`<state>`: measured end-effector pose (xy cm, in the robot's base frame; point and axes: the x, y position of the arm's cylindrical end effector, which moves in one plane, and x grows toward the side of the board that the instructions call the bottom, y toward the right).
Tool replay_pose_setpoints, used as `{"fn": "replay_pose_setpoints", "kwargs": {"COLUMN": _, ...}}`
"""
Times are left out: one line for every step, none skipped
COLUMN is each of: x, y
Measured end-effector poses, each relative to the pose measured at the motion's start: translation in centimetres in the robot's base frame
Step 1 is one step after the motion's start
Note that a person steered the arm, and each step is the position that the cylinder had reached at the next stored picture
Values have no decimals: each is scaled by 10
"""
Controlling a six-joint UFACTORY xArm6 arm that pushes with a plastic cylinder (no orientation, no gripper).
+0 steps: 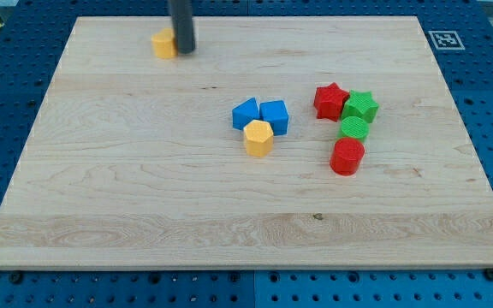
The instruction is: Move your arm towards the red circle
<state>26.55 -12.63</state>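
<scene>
My tip (183,51) sits near the view's top left of the bench (144,197), touching a yellow block (163,44) whose right side the rod hides, so I can't make out its shape. The rod is cut off at the view's top, and it carries no gripper. The red circle (347,157) lies well apart, right of centre, just below a green circle (353,129). Above those, a red star (330,100) and green star (361,106) touch. At the centre cluster two blue blocks (260,115) and a yellow hexagon (258,138).

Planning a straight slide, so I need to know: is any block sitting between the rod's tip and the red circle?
My tip is beside a yellow block at the view's top left. The blue and yellow cluster lies close to the straight line toward the red circle.
</scene>
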Motion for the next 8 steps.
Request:
{"fn": "replay_pose_setpoints", "kwargs": {"x": -4, "y": -35}}
{"fn": "replay_pose_setpoints", "kwargs": {"x": -3, "y": -23}}
{"fn": "replay_pose_setpoints", "kwargs": {"x": 42, "y": 8}}
{"fn": "replay_pose_setpoints", "kwargs": {"x": 65, "y": 14}}
{"fn": "replay_pose_setpoints", "kwargs": {"x": 65, "y": 14}}
{"fn": "replay_pose_setpoints", "kwargs": {"x": 65, "y": 14}}
{"fn": "replay_pose_setpoints", "kwargs": {"x": 65, "y": 14}}
{"fn": "replay_pose_setpoints", "kwargs": {"x": 85, "y": 14}}
